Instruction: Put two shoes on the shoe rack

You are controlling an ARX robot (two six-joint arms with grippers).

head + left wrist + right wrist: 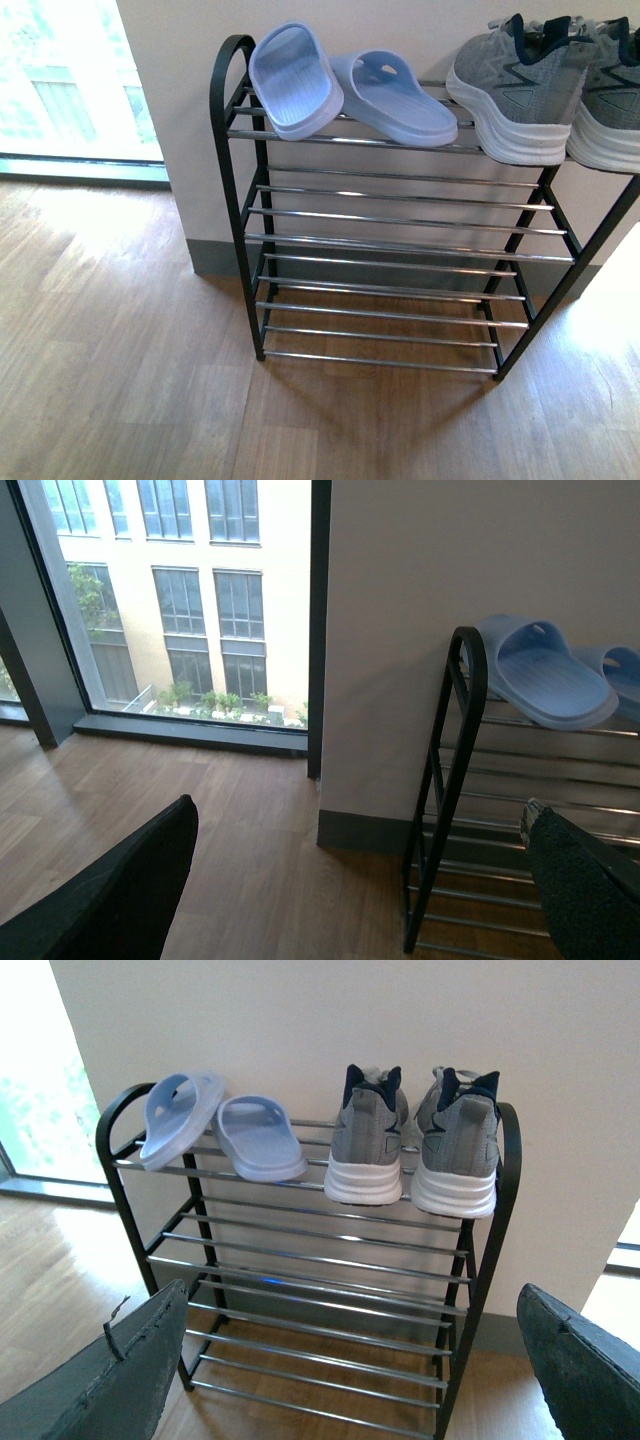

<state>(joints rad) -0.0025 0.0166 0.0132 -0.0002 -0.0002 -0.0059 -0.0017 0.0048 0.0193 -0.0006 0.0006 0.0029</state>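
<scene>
Both grey knit sneakers (412, 1140) sit on the black chrome-rod shoe rack's (300, 1260) top tier — ahead of the spread, empty right gripper (350, 1380), the nearer one.

- Daylight is pouring through the window (70, 90), blowing it out white in the front view.
- Glare is glinting along the shoe rack (400, 215) chrome rods.
- The rack is casting a soft shadow on the wooden floor (120, 380).
- Both wrist views are staying fairly sharp.

Front view looking down at shoe rack (400, 240), wrist views lower (both sharing its top tier)
</scene>
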